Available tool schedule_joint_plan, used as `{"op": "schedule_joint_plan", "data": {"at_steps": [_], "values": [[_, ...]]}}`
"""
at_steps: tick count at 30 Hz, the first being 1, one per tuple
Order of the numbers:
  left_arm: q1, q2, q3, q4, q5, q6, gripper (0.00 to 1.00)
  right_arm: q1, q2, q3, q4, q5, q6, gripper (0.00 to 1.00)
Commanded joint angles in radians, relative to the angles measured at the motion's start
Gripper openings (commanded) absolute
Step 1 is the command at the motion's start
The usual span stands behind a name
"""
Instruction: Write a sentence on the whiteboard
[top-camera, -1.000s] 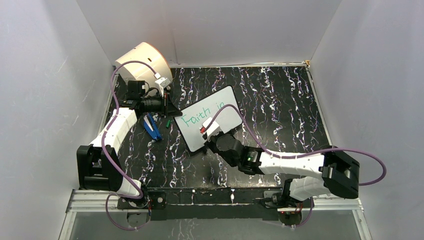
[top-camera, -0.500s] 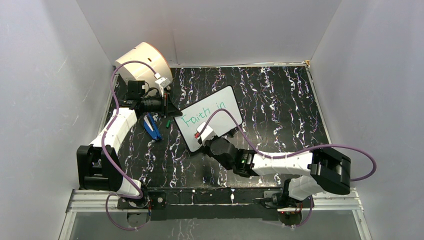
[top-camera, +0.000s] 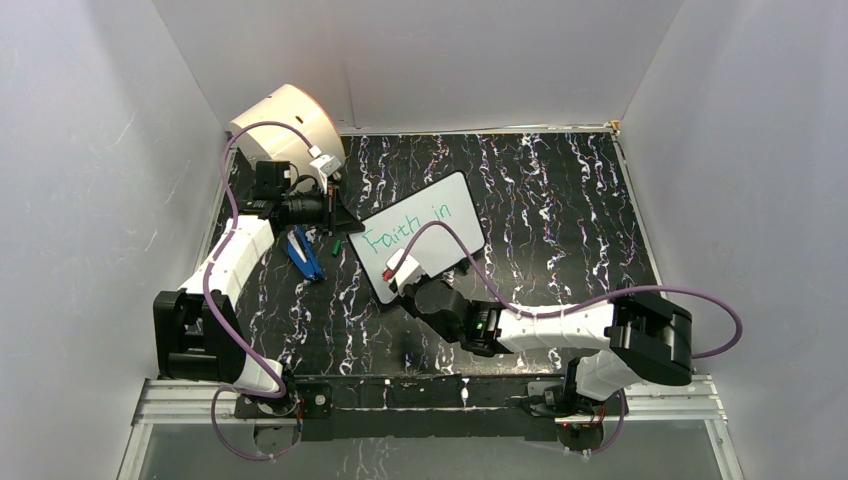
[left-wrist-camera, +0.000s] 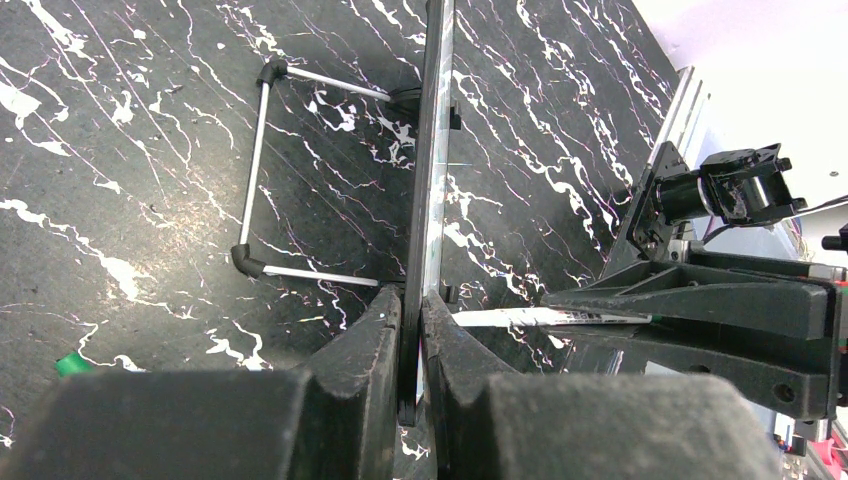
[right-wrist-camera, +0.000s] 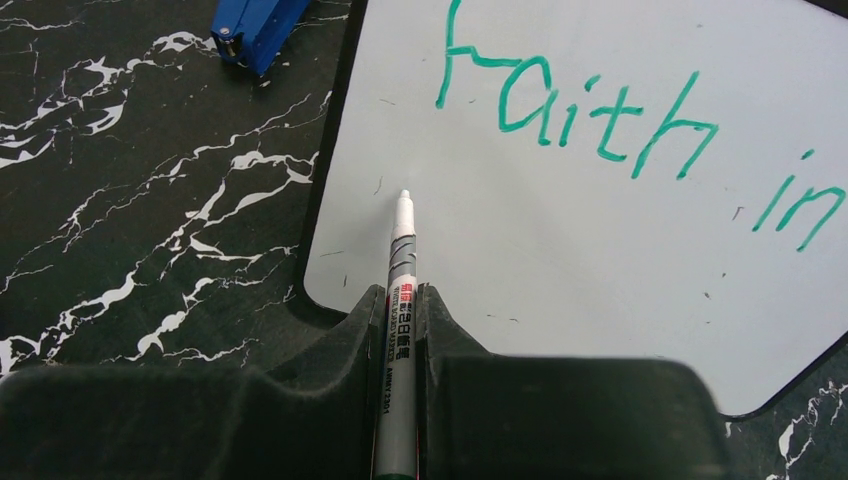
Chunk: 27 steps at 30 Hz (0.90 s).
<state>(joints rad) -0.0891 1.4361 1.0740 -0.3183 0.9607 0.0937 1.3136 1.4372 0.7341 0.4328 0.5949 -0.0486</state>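
Note:
The whiteboard (top-camera: 440, 232) stands tilted on the black marbled table, propped on a wire stand (left-wrist-camera: 255, 170). The sentence (right-wrist-camera: 580, 110) reads "Faith in" in green on one slanted line (top-camera: 405, 226). My left gripper (left-wrist-camera: 412, 300) is shut on the whiteboard's black left edge (left-wrist-camera: 432, 180); in the top view it (top-camera: 340, 222) sits at the board's left corner. My right gripper (right-wrist-camera: 400, 295) is shut on a grey marker (right-wrist-camera: 402, 250). The marker's white tip points at the bare board below the "F", near the lower left corner. Whether it touches does not show. The marker (left-wrist-camera: 540, 318) also shows side-on in the left wrist view.
A cream drum (top-camera: 285, 120) stands in the back left corner behind the left arm. A blue object (top-camera: 303, 252) and a small green cap (top-camera: 337, 243) lie left of the board. White walls close in three sides.
The right arm has slid left and toward the near edge, carrying the marker a short way near the board's lower left. The left arm and the board have not moved.

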Motion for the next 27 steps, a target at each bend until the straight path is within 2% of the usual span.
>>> {"op": "schedule_joint_plan", "data": {"at_steps": [1,15,27], "values": [[-0.012,0.004,0.005,-0.054,-0.042,0.014,0.00,0.010,0.023,0.056,0.074,0.009,0.007,0.00],[-0.012,0.002,0.006,-0.056,-0.038,0.014,0.00,0.014,0.072,0.076,0.082,0.038,0.000,0.00],[-0.012,0.006,0.010,-0.056,-0.038,0.012,0.00,0.016,0.072,0.069,-0.036,0.082,0.066,0.00]]}}
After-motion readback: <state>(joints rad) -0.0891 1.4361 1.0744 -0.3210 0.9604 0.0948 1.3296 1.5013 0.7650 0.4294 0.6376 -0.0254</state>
